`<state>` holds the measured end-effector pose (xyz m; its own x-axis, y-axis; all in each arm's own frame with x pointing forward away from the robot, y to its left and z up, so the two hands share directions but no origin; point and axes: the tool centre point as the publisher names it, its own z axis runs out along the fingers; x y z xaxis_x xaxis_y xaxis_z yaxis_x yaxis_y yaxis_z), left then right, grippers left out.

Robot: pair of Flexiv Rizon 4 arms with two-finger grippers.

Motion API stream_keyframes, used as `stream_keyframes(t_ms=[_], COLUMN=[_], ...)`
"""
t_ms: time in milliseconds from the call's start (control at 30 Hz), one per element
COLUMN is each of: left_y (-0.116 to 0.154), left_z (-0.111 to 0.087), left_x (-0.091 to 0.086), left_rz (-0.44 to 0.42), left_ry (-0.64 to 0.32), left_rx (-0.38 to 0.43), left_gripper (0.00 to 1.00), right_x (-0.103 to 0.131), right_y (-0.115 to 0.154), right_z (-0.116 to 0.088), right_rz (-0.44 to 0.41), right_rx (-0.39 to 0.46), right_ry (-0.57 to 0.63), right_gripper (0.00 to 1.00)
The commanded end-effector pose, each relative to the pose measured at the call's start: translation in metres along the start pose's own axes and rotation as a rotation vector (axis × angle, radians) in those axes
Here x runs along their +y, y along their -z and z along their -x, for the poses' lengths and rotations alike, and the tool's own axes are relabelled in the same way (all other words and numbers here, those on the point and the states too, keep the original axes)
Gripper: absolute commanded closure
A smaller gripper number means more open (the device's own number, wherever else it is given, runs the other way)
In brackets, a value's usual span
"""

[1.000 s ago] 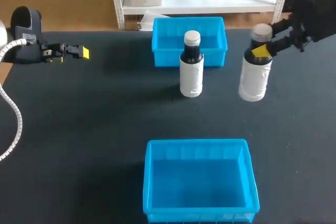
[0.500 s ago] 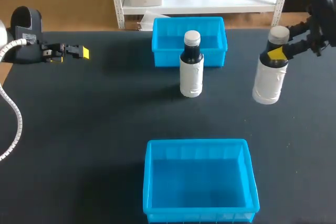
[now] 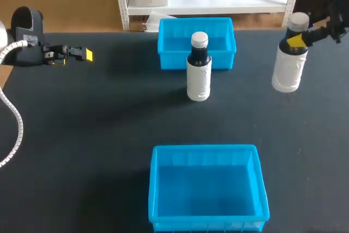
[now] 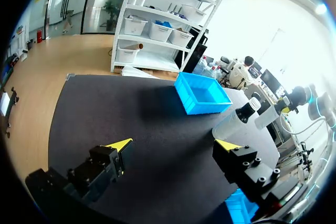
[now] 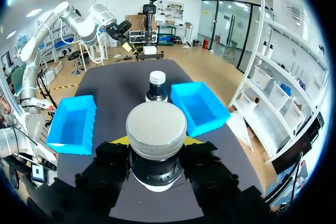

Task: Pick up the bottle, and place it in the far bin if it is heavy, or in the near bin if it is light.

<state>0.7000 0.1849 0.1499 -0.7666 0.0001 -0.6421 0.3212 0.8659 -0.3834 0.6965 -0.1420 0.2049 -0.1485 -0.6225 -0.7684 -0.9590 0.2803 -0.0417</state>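
Head view: a matte black worktop fills the frame. At the upper middle sits the far bin, a rectangular box of bright blue plastic with its inner floor in plain sight. The near bin, of the same plastic but larger in the frame, sits at the lower middle with its smooth blue floor showing. Just in front of the far bin a standing bottle is upright: dark body, white label, pale round cap. At the upper right the right pincer is clenched on the neck of the held bottle, which has the same shape and label and hangs upright. At the upper left the left pincer is over the worktop, well apart from everything else.

Left wrist view: the left pincer is released, its yellow tips wide apart over bare worktop. Ahead lie the far bin and the standing bottle, with the held bottle beyond it.

Right wrist view: the right pincer grasps the held bottle just under its ribbed grey cap, with black fingers pressed to both sides of the neck. Ahead of it stands the standing bottle on the worktop. The far bin is to one side of that bottle and the near bin to the other.
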Motion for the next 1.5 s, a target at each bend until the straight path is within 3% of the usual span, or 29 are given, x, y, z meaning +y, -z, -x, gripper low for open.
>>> stream_keyframes(t_ms=[33,333,633,1200,1500], left_y=[0.0,0.0,0.0,0.0,0.0], left_z=[0.0,0.0,0.0,0.0,0.0], left_x=[0.0,0.0,0.0,0.0,0.0], left_rz=[0.0,0.0,0.0,0.0,0.0], left_ry=[0.0,0.0,0.0,0.0,0.0], left_rx=[0.0,0.0,0.0,0.0,0.0], left_gripper=[0.0,0.0,0.0,0.0,0.0], right_x=[-0.044,-0.095,-0.127,-0.153,-0.149], right_y=[-0.013,-0.026,-0.051,-0.117,-0.152], right_z=[0.011,0.041,0.075,0.127,0.143], right_rz=[0.061,0.085,0.111,0.158,0.202], right_rx=[0.002,-0.027,-0.062,-0.086,-0.093], right_ry=[0.016,0.077,0.132,0.165,0.179], right_gripper=[1.0,1.0,1.0,1.0,1.0])
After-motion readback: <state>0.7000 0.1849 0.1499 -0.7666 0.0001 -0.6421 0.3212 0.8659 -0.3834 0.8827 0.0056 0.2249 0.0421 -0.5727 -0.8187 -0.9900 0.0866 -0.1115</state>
